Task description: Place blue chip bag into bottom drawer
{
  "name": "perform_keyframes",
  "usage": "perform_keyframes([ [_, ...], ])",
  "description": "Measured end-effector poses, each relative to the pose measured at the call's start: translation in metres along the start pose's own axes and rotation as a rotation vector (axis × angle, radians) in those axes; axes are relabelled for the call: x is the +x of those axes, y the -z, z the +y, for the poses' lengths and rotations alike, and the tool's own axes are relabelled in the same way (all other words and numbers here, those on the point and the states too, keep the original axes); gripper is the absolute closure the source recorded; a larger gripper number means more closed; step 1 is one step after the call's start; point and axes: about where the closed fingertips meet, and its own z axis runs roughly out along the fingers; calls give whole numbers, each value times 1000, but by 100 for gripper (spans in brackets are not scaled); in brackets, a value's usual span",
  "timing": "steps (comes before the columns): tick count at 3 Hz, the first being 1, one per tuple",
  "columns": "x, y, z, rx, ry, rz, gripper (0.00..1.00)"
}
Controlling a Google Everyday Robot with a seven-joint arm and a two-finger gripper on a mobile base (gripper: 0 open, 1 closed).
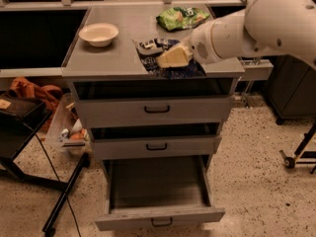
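1. Lying low at the far left, an orange cloth (29,90) sits beside the cabinet, behind a black stand (22,127).
2. White bowl (98,33): upright on the left rear of the grey cabinet surface (113,58), well apart from the task's bag.
3. Blue chip bag (148,58): crumpled, at the front edge of the surface, right of centre. Its lower edge reaches the front lip, directly above the drawer stack.
4. Bottom drawer (159,216): pulled far out at floor level, its grey interior exposed. It is well below the bag. The two shallower drawers above it are pushed further in.
5. End effector (167,59): pale yellow fingers closed on the right half of the blue chip bag, reaching in from the right, so the bag extends leftward from the grip.
6. Green chip bag (181,18): flat at the rear of the surface, behind the end effector and apart from the blue bag.
7. White arm (276,19): enters from the upper right and slopes down to the end effector.
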Motion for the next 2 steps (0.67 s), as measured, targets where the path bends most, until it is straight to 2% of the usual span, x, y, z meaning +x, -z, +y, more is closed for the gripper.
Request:
perform_keyframes([
  [1,37,-17,63,-103,16,63,100],
  [2,37,-17,63,-103,16,63,100],
])
